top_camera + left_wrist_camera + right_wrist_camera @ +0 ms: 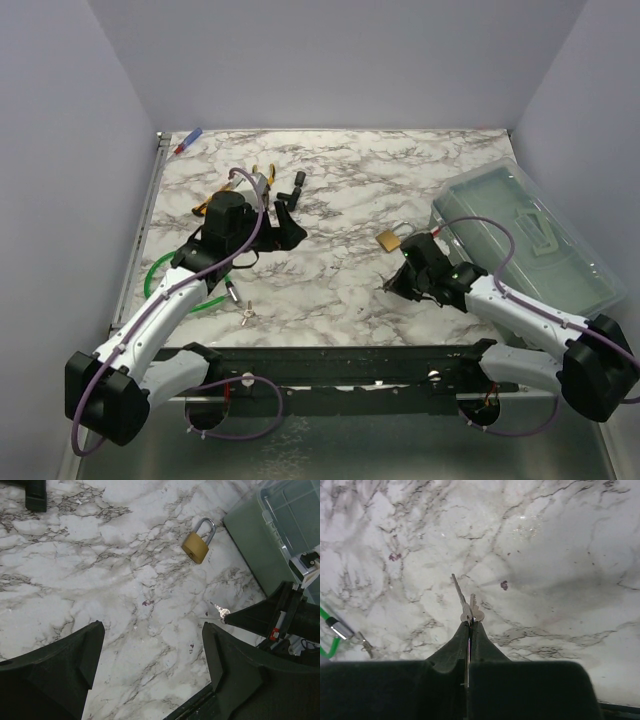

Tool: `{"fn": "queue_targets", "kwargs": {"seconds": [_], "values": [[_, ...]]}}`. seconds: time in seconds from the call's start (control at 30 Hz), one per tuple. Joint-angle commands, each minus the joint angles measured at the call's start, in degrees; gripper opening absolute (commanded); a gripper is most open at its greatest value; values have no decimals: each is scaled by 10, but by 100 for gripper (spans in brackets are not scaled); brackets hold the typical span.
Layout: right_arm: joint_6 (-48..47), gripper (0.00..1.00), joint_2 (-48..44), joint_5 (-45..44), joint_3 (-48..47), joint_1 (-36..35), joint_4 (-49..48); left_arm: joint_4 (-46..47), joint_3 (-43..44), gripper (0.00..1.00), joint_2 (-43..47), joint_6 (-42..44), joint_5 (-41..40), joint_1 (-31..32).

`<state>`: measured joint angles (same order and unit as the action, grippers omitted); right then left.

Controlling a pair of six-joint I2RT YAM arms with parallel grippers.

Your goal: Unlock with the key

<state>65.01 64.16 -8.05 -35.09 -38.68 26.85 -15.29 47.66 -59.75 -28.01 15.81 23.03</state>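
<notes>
A brass padlock (pixel 388 240) with a silver shackle lies flat on the marble table (pixel 340 160); it also shows in the left wrist view (pixel 196 547). My right gripper (pixel 470 625) is shut on a small bunch of two silver keys (pixel 467 607), pinching their heads, with the blades sticking out ahead just above the tabletop. In the top view that gripper (pixel 392 286) sits a little nearer than the padlock. The keys (pixel 220 611) show at its tip in the left wrist view. My left gripper (pixel 150 635) hangs open over bare marble at centre left (pixel 285 228), with nothing between its fingers.
A clear plastic box with a green base (pixel 530 235) stands at the right, close behind the right arm. A green cable (pixel 160 275), a small metal piece (pixel 245 312), black parts (pixel 297 185) and a red-and-blue pen (pixel 188 140) lie on the left half.
</notes>
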Motion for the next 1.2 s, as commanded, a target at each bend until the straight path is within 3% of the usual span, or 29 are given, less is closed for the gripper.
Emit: {"fn": "queue_targets", "kwargs": {"seconds": [0.0, 0.2, 0.57, 0.87, 1.17], "values": [[34, 1, -8, 24, -6, -3, -58, 26, -9, 85, 17, -25, -14, 31], [-19, 1, -54, 62, 15, -2, -167, 74, -34, 83, 32, -67, -21, 72], [-172, 1, -119, 143, 23, -3, -292, 303, -112, 73, 29, -285, 26, 98], [-175, 1, -124, 228, 27, -2, -364, 402, -119, 68, -12, -319, 43, 128], [-176, 1, -134, 256, 12, -2, -368, 436, -120, 60, -28, -319, 41, 149]]}}
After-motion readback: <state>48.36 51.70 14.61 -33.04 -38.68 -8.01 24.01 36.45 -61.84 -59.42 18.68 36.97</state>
